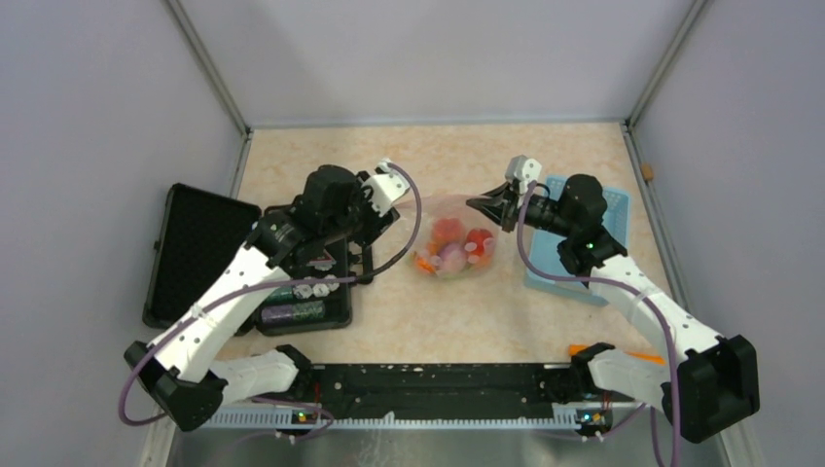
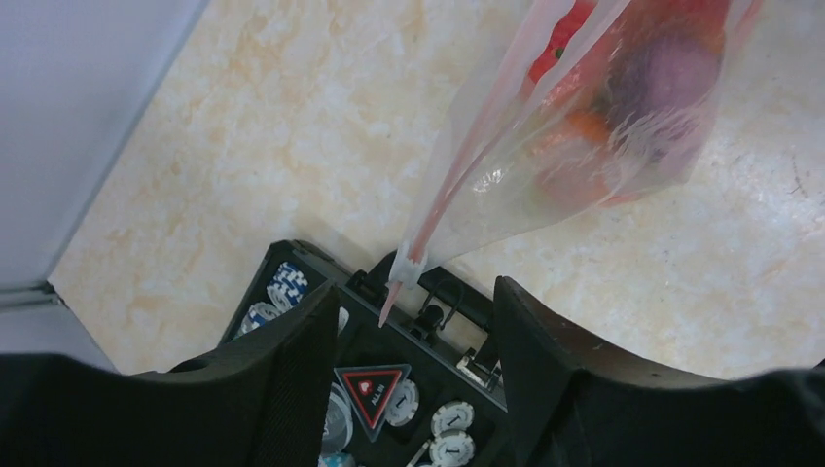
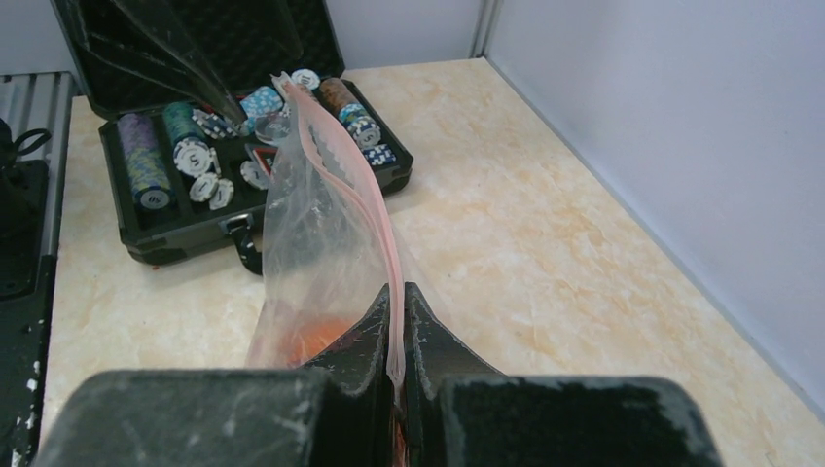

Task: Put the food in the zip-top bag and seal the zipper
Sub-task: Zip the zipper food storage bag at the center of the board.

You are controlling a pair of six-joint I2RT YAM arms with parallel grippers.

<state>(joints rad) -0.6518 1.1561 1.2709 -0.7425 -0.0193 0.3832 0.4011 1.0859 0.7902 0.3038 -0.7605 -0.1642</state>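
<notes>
The zip-top bag (image 1: 449,245) is lifted above the table's middle, and the food (image 1: 465,243) sits inside it: red, orange and pink pieces. In the left wrist view the food (image 2: 623,88) bulges the bag (image 2: 545,165). My right gripper (image 3: 397,292) is shut on the bag's corner, with the pinkish zipper (image 3: 375,204) pinched between its pads; from above this gripper (image 1: 491,207) is at the bag's right end. My left gripper (image 2: 413,289) is open. The zipper's white slider (image 2: 413,255) hangs just ahead of its fingertips, touching neither. The left gripper (image 1: 375,222) is at the bag's left end.
A black case (image 1: 292,287) of round tokens lies open under the left gripper, its lid (image 1: 195,253) flat to the left. The same case (image 3: 195,185) lies beyond the bag in the right wrist view. A light-blue basket (image 1: 589,277) sits under the right arm.
</notes>
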